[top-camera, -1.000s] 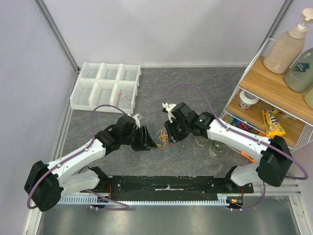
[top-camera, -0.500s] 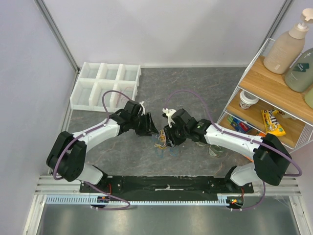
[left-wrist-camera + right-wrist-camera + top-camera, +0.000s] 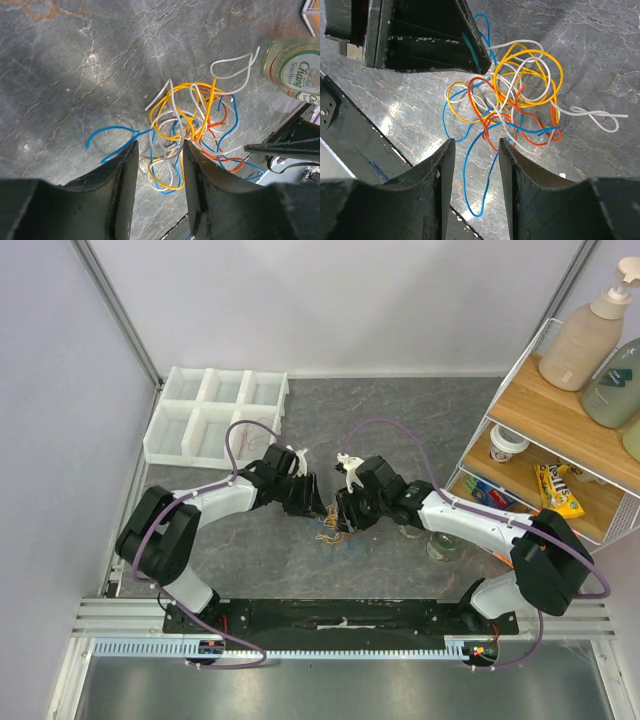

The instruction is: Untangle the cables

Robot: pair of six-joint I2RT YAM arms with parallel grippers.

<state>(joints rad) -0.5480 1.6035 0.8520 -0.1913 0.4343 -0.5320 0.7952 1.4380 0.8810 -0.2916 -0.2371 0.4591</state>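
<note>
The cables (image 3: 331,531) lie in one tangled heap of thin blue, yellow, orange and white strands on the grey table, between the two grippers. In the left wrist view the heap (image 3: 192,125) lies just beyond my open left gripper (image 3: 159,150), with a yellow and blue loop between its fingertips. In the right wrist view the heap (image 3: 512,97) lies ahead of my open right gripper (image 3: 476,145), and a long blue loop (image 3: 480,175) runs between its fingers. The left gripper's fingertip (image 3: 475,55) shows at the heap's far side. Neither gripper holds anything.
A white compartment tray (image 3: 216,415) stands at the back left. Two glass jars (image 3: 440,540) stand by the right arm; one (image 3: 295,67) shows in the left wrist view. A wire shelf (image 3: 560,440) with bottles and snacks stands at the right.
The left arm has swung down and towards the back, bringing its gripper to the heap's left side. The right gripper shifted slightly towards the heap.
</note>
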